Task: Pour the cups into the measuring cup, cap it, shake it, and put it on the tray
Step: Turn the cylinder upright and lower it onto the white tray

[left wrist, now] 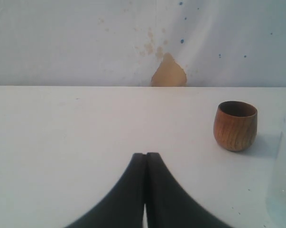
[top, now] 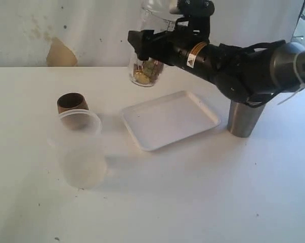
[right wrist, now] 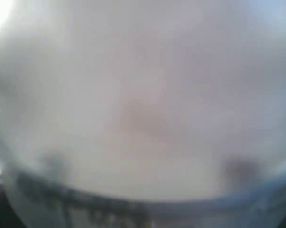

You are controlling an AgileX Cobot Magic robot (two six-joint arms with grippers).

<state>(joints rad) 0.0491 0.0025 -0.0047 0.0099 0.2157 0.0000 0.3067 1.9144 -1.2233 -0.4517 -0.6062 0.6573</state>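
- Arm, right: reaches in from the right with its forearm near level. The right gripper (top: pixel 143 44) is clamped across the measuring cup (top: pixel 146 73), held near upright in the air past the tray's (top: pixel 142 136) far edge, with yellow-brown pieces at its bottom.
- Left gripper (left wrist: pixel 145 161): fingers pressed together, grasping nothing, well above the table (top: pixel 203 202).
- Table is white. The steel tumbler (top: pixel 242 121) stands right of the tray, the frosted cup (top: pixel 81 152) front left, the wooden cup (top: pixel 71 103) just behind it.
- Wall (top: pixel 66 25): white, stained.

We see our right arm (top: pixel 228 63) black with a grey cylindrical link (top: pixel 289 63), a white-and-orange sticker (top: pixel 192 59) and dark cables (top: pixel 261 45); our left claw (left wrist: pixel 146 159) has black, tapering fingers (left wrist: pixel 128 199).
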